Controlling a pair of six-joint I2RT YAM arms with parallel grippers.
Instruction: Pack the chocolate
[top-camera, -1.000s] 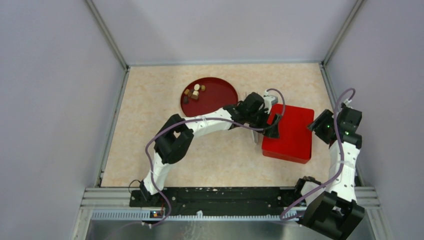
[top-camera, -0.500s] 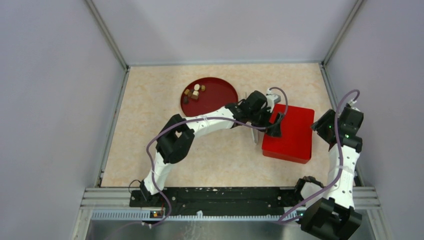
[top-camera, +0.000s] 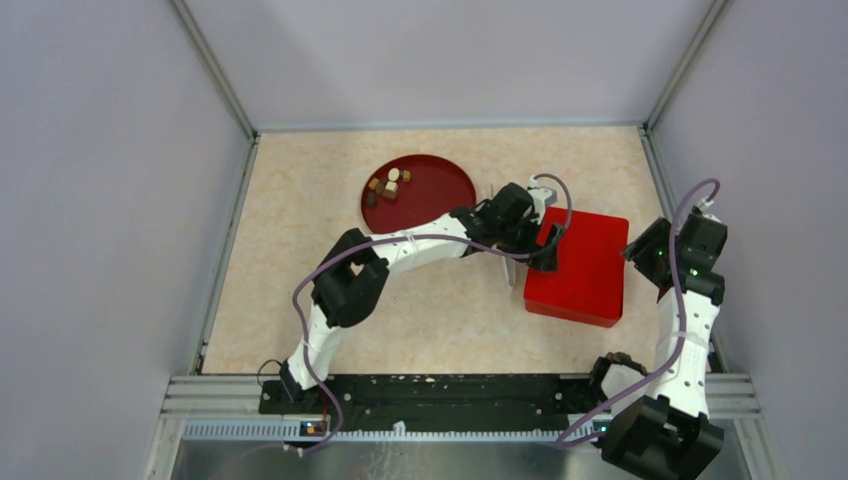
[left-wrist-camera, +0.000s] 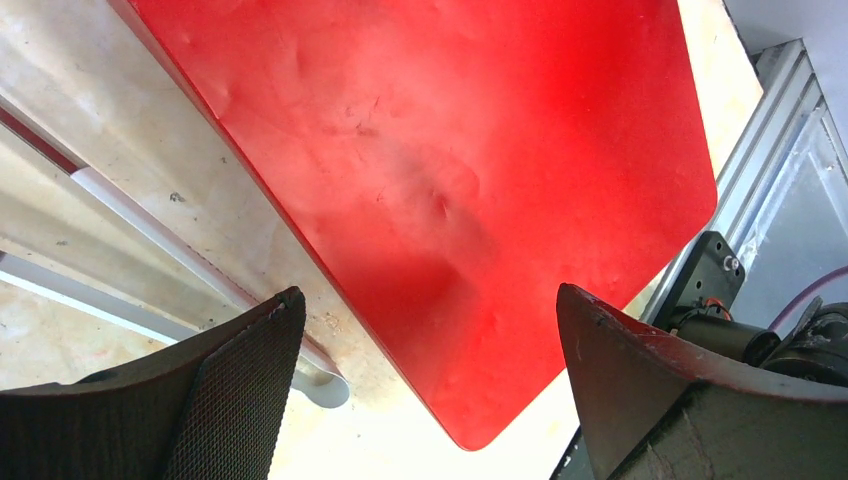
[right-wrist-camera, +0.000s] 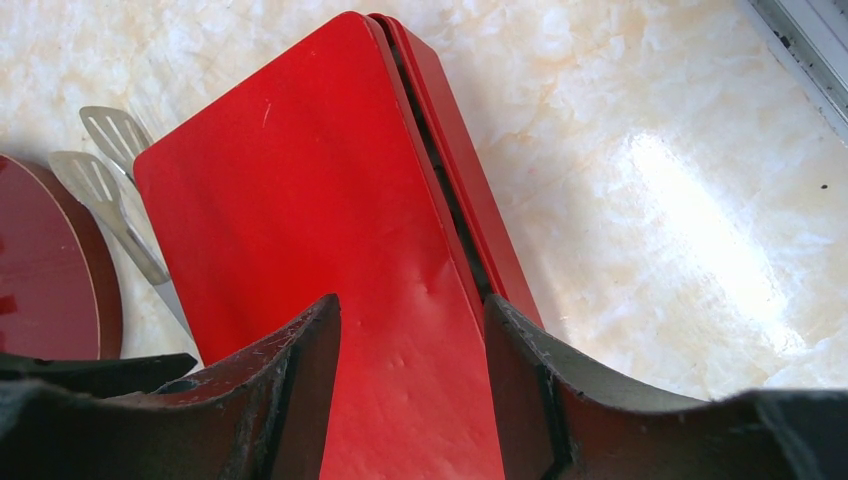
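- Currently the chocolate (top-camera: 388, 184) is lying in a small cluster on the left part of a round dark-red plate (top-camera: 445, 195), towards the far side of the table (top-camera: 280, 260).
- A red box (top-camera: 590, 270) is sitting right of the plate with its lid down.
- A slotted metal utensil (right-wrist-camera: 85, 175) is lying just beside the box's left edge.
- The left gripper (left-wrist-camera: 425, 300) is hovering over the box's left edge, jaws spread wide, grasping nothing.
- The right gripper (right-wrist-camera: 410, 305) is hanging by the box's right edge, jaws partly parted, with nothing pinched between them.
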